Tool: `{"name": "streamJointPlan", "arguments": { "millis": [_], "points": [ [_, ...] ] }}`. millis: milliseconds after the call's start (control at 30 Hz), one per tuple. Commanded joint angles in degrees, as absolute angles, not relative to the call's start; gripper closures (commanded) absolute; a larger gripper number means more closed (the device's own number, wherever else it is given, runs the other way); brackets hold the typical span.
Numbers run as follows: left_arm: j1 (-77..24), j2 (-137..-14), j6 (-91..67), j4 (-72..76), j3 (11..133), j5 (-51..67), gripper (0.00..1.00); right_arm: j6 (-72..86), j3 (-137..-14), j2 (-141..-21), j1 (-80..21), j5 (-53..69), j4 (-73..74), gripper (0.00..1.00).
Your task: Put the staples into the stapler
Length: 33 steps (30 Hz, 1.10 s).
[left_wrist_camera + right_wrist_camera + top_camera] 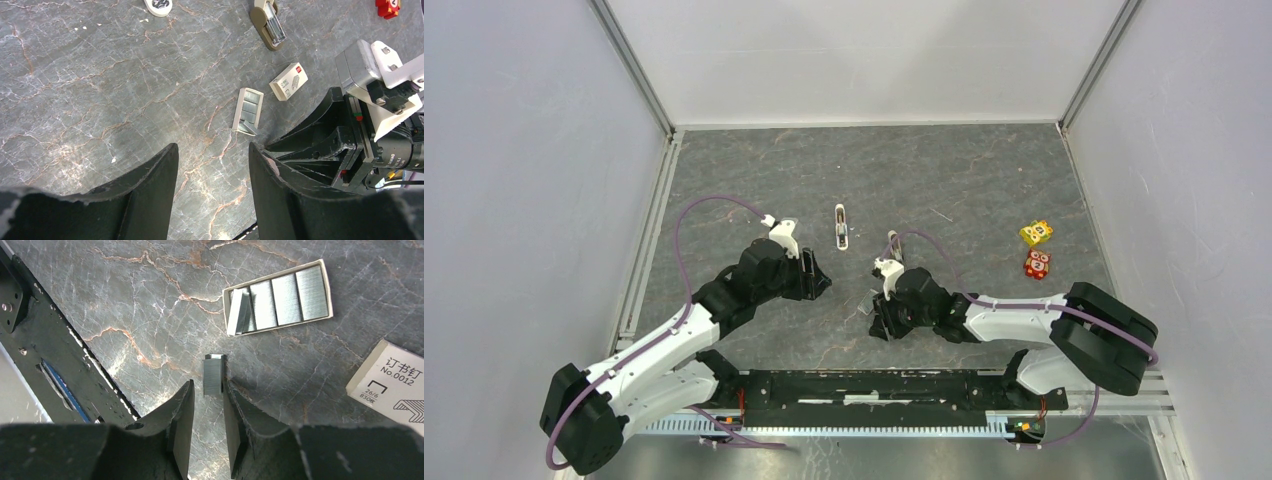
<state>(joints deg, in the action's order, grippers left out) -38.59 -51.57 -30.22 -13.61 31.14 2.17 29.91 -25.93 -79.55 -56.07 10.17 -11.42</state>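
Note:
A short strip of staples lies on the table, its near end between the tips of my right gripper. It touches the right finger, with a gap to the left one, so the narrow jaws stand open. Beyond it sits the small whitish tray with more staple strips. Its printed sleeve lies to the right. The beige stapler lies opened further back, also in the top view as the stapler. My left gripper hovers open over bare table, holding nothing.
A white oblong piece lies left of the stapler. Yellow and red cartoon-face cubes sit at the right. The black base rail runs close on the left of my right gripper. White walls enclose the table.

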Motion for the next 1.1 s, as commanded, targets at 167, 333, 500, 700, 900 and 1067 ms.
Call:
{"name": "streamJointPlan", "arguments": {
  "millis": [167,333,500,700,900,1067],
  "points": [
    [-38.3,-50.8,-28.2,-12.2,31.7,3.0,0.39,30.7,-27.8,-78.8,-56.9,5.8,-6.4,0.67],
    [-38.3,-50.8,-28.2,-12.2,31.6,3.1,0.39,31.7,-27.8,-79.1,-57.2,5.6,-6.2,0.68],
    [-38.3,-50.5,-28.2,-12.2,31.6,3.2,0.39,32.1,-27.9,-79.2,-57.6,5.8,-6.0,0.7],
    [-38.3,-50.2,-28.3,-12.2,31.5,3.0,0.39,32.4,-28.0,-78.6,-57.9,4.8,-4.8,0.71],
    [-38.3,-50.3,-28.3,-12.2,31.6,3.2,0.39,32.5,-28.0,-77.7,-58.0,4.9,-5.1,0.78],
    [-38.4,-50.2,-28.2,-12.3,32.1,3.3,0.39,33.4,-27.3,-76.5,-57.8,5.4,-7.8,0.78]
  ]
}}
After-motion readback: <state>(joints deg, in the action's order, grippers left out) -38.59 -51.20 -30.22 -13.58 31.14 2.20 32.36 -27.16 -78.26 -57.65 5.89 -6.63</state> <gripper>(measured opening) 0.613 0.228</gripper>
